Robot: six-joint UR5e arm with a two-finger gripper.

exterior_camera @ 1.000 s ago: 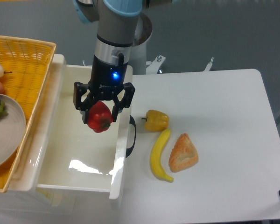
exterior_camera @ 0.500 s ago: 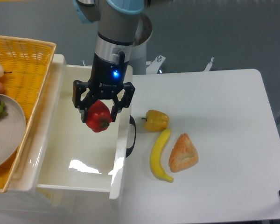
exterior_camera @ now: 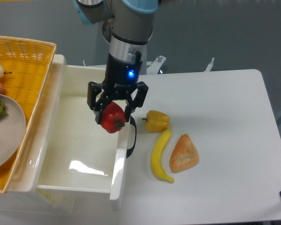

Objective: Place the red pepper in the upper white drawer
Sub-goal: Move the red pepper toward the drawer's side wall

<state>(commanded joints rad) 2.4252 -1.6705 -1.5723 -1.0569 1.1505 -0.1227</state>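
Gripper (exterior_camera: pixel 115 114): fingers clamped on the red pepper (exterior_camera: pixel 113 117), pointing down at a slant (blue light lit on the wrist)
Red pepper: held in the air above the right front edge of the upper white drawer (exterior_camera: pixel 61 140), over its front panel
Drawer: pulled open, dark handle (exterior_camera: pixel 132 137) facing the table
Table (exterior_camera: pixel 225 117): yellow pepper (exterior_camera: pixel 157 121), banana (exterior_camera: pixel 160 155), triangular pastry (exterior_camera: pixel 183 153) right of the drawer
Left: yellow woven basket (exterior_camera: pixel 23 65)

The fingers (exterior_camera: pixel 101 114) hide the red pepper's (exterior_camera: pixel 114 119) sides; the plate (exterior_camera: pixel 11 140) is cropped.
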